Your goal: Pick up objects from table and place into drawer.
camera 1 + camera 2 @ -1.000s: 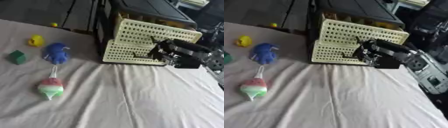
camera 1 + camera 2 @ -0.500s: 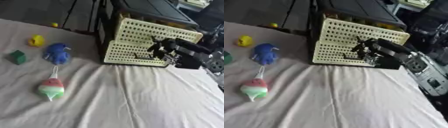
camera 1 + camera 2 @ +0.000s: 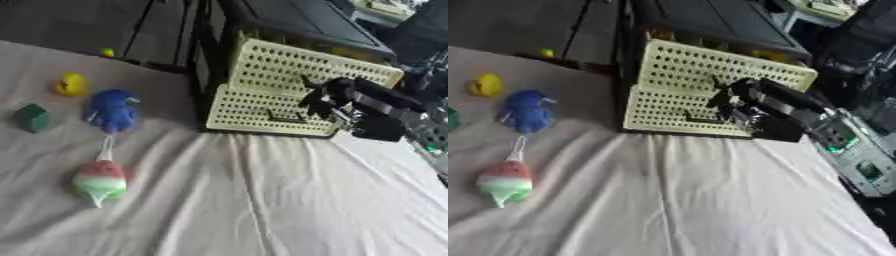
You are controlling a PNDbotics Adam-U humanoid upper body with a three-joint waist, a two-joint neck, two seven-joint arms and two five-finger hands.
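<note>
Your right hand (image 3: 325,97) comes in from the right side and sits right at the front of the cream plastic drawer unit with many small holes (image 3: 289,95). Its dark fingers (image 3: 726,102) are up against the thin dark handle (image 3: 287,120) on the upper drawer front. You cannot tell if the fingers are curled round the handle or just touching it, because the hand is dark and blurry there. Your left hand does not show in either view.

The drawer unit stands at the far side of the surface, a little right of the middle. It has an upper front and a lower front, both full of holes. Something yellow (image 3: 773,55) shows inside the top part, behind the holes.

The surface is covered with a wrinkled white cloth (image 3: 262,200). The toys lie on it well to the left of the drawer unit, apart from your hand. A blue soft toy (image 3: 112,110) is the one nearest to the drawers. Just beyond it, farther left and far, sits a small yellow duck toy (image 3: 71,84). A small green block (image 3: 33,117) lies at the left edge. Nearer to you lies a red, white and green toy shaped like a watermelon slice, with a thin string (image 3: 99,181) that points toward the blue toy.
</note>
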